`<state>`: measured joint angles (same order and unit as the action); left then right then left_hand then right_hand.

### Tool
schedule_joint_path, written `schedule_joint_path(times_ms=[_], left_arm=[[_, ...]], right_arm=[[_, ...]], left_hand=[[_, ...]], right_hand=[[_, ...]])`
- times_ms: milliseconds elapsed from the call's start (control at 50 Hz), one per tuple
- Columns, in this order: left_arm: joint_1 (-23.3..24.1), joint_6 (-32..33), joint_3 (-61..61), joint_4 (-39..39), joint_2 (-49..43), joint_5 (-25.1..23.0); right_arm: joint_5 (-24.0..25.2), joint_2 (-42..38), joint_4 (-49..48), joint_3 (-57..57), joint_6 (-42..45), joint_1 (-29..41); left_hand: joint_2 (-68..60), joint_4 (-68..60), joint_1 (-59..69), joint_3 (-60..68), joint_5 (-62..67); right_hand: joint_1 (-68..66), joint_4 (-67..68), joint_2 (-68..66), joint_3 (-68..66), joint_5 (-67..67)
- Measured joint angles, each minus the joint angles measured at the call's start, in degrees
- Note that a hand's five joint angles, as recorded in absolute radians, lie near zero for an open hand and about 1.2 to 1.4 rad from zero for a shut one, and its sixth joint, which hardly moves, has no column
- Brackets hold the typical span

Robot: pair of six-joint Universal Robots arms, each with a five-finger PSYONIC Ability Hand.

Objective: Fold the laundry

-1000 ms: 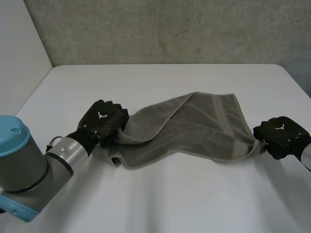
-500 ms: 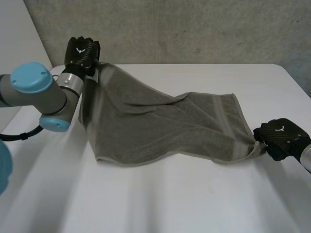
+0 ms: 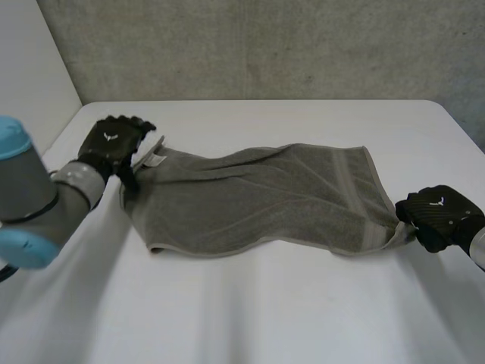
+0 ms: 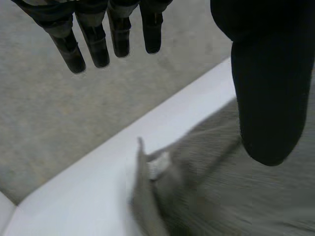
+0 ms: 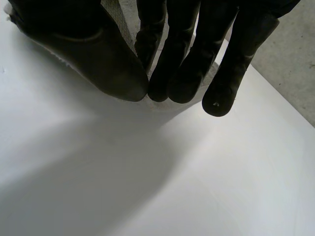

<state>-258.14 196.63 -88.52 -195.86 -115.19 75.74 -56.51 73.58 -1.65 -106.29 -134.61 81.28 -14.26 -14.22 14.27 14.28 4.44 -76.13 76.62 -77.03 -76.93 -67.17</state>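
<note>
A white worktop [image 3: 288,121] is seen, bounded at the far side by a grey wall [image 3: 265,45]. A single grey towel [image 3: 265,201] is laid lengthwise across it, from close to the left edge towards the right edge. The cloth is spread mostly flat, with shallow ripples along its middle and a paler woven band across its right end. Its far left corner is turned up slightly, and a small white label [image 3: 154,160] is exposed there. The near right corner is gathered to a point.

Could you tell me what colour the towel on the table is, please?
Grey-brown towel, plain with a paler band; head view.
</note>
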Motion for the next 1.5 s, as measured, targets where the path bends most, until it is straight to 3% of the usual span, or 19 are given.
schedule_joint_path(times_ms=[160, 300, 640, 880, 960, 1200, 1500], left_arm=[[0.07, 0.2, -18.02, 0.2, 9.89, -7.48], [0.72, 0.42, -25.89, -0.78, 10.13, -9.15], [1.54, 4.92, -25.15, -12.5, 3.31, -7.96], [3.9, 0.81, -21.86, -13.11, 0.87, -7.8], [4.45, -1.39, -20.32, -13.91, 0.13, -6.76], [3.45, -1.21, -16.42, -17.67, -1.4, 4.78], [-2.29, 13.79, -18.85, -13.82, 5.12, 5.67]], right_arm=[[0.0, 0.53, -0.02, -0.15, -0.05, 0.01], [0.0, 0.54, -0.01, -0.25, -0.05, 0.05], [0.0, 0.51, 0.19, -0.66, -0.04, 0.2], [-0.05, 0.51, 0.25, -0.69, 0.08, 0.28], [-0.08, 0.51, 0.21, -0.72, 0.11, 0.28], [-0.87, 1.2, -0.12, -0.14, -1.01, -0.25], [-4.36, 2.22, -1.43, 0.09, -3.85, -0.14]], left_hand=[[-7.84, -7.83, 7.83, 7.81, 7.73], [-8.59, -8.55, 8.53, 8.54, 8.46], [-17.17, -17.2, 17.18, 17.13, 16.98], [-25.12, -24.94, 25.1, 24.89, 24.59], [-27.95, -27.99, 27.97, 27.9, 27.59], [-26.75, -26.86, 26.73, 26.8, 26.7], [-19.18, -19.19, 19.27, 19.14, 19.04]], right_hand=[[0.0, 0.0, 0.0, 0.0, 0.0], [0.0, 0.0, 0.0, 0.0, 0.0], [0.0, 0.0, 0.0, 0.0, 0.0], [0.0, 0.0, 0.0, 0.0, 0.0], [0.0, 0.0, 0.0, 0.0, 0.0], [0.0, 0.0, 0.0, 0.0, 0.0], [-1.13, 0.0, 0.0, 0.0, -0.29]])
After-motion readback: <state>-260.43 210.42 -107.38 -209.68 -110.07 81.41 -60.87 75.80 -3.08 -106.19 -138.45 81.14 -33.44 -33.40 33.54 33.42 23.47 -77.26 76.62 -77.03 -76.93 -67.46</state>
